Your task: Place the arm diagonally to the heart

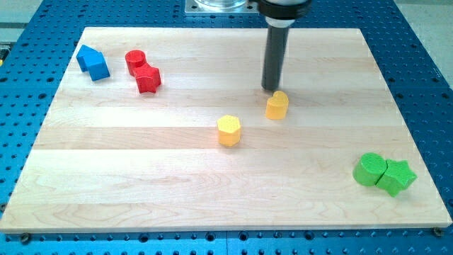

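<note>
The wooden board [212, 142] fills the view on a blue pegged table [425, 64], and the blocks sit in scattered groups. The green pair, a rounded green block [369, 169] touching a green star [396, 176], sits low at the view's right, well out of play. Up at the view's top left there are two blue blocks touching, with a red cylinder [135, 61] touching a red star [148, 78] just beside them. Mid-board, a yellow hexagon [228, 130] stands alone. Now the one that matters: the yellow heart [277, 105], right of centre. The rod [276, 57] comes straight down, and my tip [270, 89] sits just above and slightly left of the heart, nearly touching. There are no fingers here, just a bare rod holding nothing. That offset looks close to diagonal, so I'd judge the placement nearly done.
</note>
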You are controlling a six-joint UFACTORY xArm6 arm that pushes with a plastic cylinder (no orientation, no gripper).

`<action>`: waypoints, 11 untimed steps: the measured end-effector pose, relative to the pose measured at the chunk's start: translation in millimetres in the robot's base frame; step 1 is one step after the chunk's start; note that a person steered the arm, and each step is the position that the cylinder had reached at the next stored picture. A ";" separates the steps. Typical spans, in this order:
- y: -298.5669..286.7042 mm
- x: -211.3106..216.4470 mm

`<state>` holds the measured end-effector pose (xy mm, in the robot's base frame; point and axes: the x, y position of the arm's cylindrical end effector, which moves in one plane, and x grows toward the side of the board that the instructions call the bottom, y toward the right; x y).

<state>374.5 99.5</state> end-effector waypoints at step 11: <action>54.2 -15.7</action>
